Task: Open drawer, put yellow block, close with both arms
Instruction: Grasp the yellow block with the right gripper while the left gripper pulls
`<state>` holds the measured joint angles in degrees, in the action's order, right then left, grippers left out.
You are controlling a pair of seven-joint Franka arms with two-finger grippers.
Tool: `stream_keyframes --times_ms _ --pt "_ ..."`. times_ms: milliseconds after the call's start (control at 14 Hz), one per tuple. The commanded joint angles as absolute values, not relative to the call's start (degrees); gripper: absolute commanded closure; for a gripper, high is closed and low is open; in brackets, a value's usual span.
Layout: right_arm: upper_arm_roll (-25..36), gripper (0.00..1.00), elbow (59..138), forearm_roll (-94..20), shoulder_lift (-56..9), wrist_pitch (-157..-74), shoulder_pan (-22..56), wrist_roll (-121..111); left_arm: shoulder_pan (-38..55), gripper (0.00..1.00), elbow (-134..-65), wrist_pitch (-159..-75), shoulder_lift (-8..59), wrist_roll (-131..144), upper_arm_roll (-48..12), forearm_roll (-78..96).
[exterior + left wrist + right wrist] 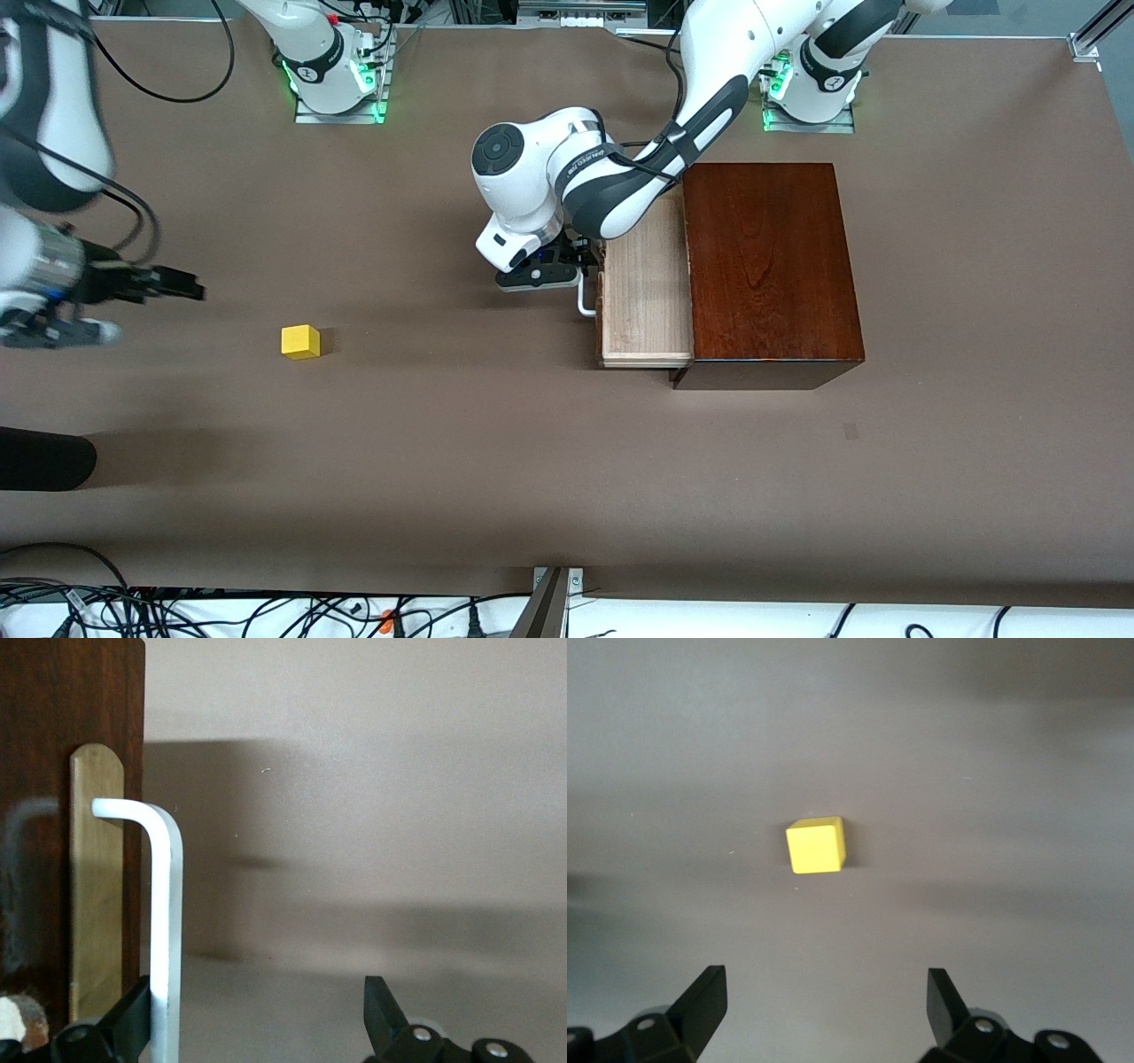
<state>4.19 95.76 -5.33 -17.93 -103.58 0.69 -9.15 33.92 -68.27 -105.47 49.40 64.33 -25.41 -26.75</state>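
The right end effector point(824, 1005), fingers spread and empty, hovers near the yellow block point(300, 341) resting on the table point(496, 461), while the left end effector point(257, 1019), open, straddles the half-open drawer's point(645, 292) handle point(164, 921).

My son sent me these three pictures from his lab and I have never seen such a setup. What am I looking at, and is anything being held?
Two white robot arms stand at a brown table. The big picture looks down from above; the other two come from cameras on the arms' wrists. The left gripper is open at the white handle of the drawer, which is pulled partly out of a dark wooden box. The right gripper hangs open over the yellow block, which lies on the table toward the right arm's end. Nothing is held.
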Motion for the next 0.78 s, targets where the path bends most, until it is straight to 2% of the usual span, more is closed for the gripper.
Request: stream_keyframes --times_ms 0,356,570,712 --pt "4.4 0.0 95.0 -5.8 -23.4 -108.6 3.3 -6.5 36.2 0.0 -62.0 -107.9 53.0 65.5 -26.1 -25.2" --pt "4.4 0.0 97.6 -6.0 -28.2 -117.5 4.6 -4.6 35.8 0.0 -61.8 -108.4 51.7 65.7 -26.3 -23.6" --pt "4.4 0.0 103.0 -6.0 -29.7 -124.9 4.9 -3.8 33.1 0.0 -63.1 -102.2 44.6 64.6 -26.6 -20.3" --pt "4.4 0.0 104.8 -6.0 -29.8 -126.5 5.4 -1.6 27.9 0.0 -68.3 -99.9 38.2 61.4 -29.4 -17.8"
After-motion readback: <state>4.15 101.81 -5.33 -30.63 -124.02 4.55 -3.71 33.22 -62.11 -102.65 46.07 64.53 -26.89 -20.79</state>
